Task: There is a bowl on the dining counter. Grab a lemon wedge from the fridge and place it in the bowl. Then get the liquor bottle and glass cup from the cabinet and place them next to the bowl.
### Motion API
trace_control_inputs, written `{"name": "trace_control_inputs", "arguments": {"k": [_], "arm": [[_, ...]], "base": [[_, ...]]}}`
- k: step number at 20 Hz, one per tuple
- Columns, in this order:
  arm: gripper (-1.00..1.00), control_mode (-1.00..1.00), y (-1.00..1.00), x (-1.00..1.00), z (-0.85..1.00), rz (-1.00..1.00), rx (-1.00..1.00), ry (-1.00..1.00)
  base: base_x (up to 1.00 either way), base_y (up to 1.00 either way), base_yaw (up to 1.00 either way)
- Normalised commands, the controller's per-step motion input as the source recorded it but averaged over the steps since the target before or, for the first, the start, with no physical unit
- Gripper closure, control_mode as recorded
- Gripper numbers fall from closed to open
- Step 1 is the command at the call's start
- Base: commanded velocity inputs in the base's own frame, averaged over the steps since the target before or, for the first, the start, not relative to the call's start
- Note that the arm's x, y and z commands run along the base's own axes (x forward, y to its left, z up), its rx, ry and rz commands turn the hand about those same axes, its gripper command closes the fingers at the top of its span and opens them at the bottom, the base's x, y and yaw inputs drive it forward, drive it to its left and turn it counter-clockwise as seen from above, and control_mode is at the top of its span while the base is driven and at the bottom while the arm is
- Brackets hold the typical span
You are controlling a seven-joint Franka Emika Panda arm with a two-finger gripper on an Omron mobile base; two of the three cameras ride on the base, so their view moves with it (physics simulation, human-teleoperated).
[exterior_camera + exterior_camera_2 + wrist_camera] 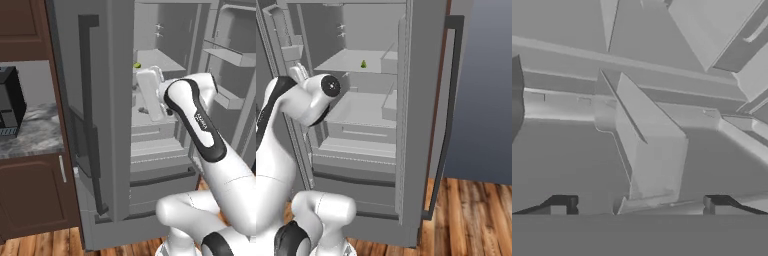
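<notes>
The fridge (150, 150) stands open with pale grey shelves and drawers. A small yellow-green lemon wedge (137, 65) (363, 64) lies on an upper shelf (351, 62), near the front edge. My white hand (150, 95) is in front of the fridge at the inner side of the left door, well away from the wedge. In the hand view my gripper (639, 207) is open: two dark fingertips (562, 205) stand wide apart with nothing between them, facing grey shelf edges and a slanted divider (652, 150).
The left fridge door (95, 110) with its dark handle hangs open beside my arm, and the right door (230, 55) carries bins. A black appliance (10, 102) sits on a marble counter (35, 135) over brown cabinets (30, 195). Wood floor (471, 215) lies below.
</notes>
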Motion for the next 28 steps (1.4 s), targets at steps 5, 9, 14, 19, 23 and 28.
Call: {"name": "trace_control_inputs", "arguments": {"k": [5,9,14,19,23,28], "arm": [[-1.0,-1.0,0.57,0.02,-0.07,0.09,0.04,0.09],[-1.0,-1.0,0.66,-0.04,-0.11,0.1,0.02,0.05],[-1.0,-1.0,0.69,-0.02,-0.15,0.1,0.02,0.04],[-1.0,-1.0,0.73,0.0,-0.25,0.09,0.0,0.01],[-1.0,-1.0,0.77,-0.05,-0.32,0.08,0.0,0.0],[-1.0,-1.0,0.79,0.0,-0.26,0.02,0.0,0.0]], "base": [[0.0,0.0,0.0],[0.0,0.0,0.0],[0.0,0.0,0.0],[0.0,0.0,0.0],[0.0,0.0,0.0],[0.0,0.0,0.0]]}}
